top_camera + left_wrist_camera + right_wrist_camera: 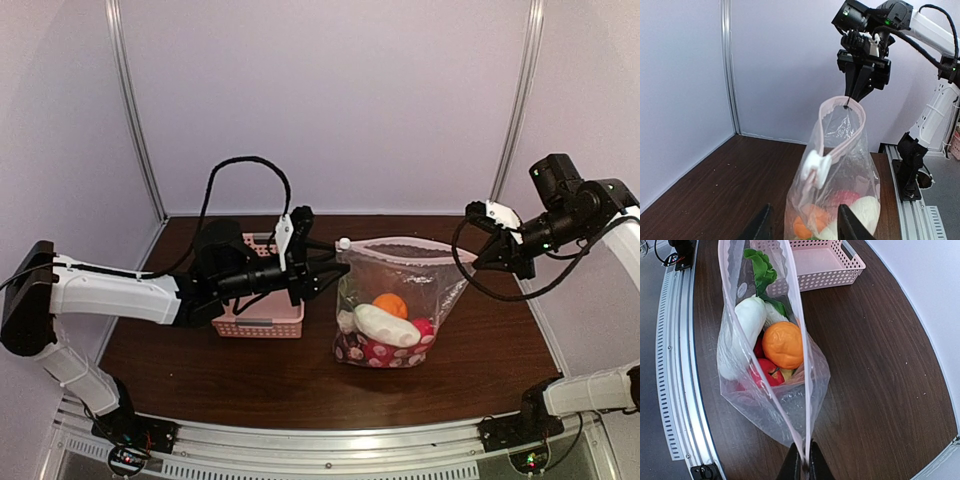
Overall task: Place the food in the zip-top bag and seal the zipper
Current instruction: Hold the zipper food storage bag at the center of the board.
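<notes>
Clear crinkly zip-top bag [432, 274], food [388, 322] inside

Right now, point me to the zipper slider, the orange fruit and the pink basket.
zipper slider [816, 165], left wrist view, middle of the white tab.
orange fruit [783, 344], right wrist view, its top face.
pink basket [826, 279], right wrist view, near slatted wall.
</notes>
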Tool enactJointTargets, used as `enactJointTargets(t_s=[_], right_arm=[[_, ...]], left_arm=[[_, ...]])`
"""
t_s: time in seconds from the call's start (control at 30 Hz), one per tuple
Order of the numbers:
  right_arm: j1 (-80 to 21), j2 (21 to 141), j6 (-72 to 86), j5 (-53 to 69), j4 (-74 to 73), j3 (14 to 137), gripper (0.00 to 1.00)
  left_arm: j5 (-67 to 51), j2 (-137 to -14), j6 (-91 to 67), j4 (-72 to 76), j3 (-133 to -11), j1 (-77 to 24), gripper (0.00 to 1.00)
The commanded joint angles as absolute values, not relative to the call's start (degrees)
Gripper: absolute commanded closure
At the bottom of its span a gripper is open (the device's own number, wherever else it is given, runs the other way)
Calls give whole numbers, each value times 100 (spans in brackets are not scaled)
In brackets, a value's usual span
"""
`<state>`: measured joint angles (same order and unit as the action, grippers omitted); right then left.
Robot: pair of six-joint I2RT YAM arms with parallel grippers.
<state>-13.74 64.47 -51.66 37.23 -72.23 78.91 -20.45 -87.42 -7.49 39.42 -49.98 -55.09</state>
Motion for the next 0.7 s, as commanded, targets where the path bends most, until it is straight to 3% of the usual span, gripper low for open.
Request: enactJointTargets(t_s=[0.0, 0.17, 0.67], right_arm=[[-1371, 6469, -5081, 3823, -7246, 7928, 93], [-1367, 6469, -5058, 3841, -7216, 7910, 93], [-1380, 6495, -5011, 3900, -7181, 7870, 91]], left_arm=[[-2329, -8666, -774, 4187, -5064, -5490, 59], [-2350, -8694, -724, 4098, -5171, -5460, 70], [-2493, -8744, -894, 4346, -5237, -5360, 79]])
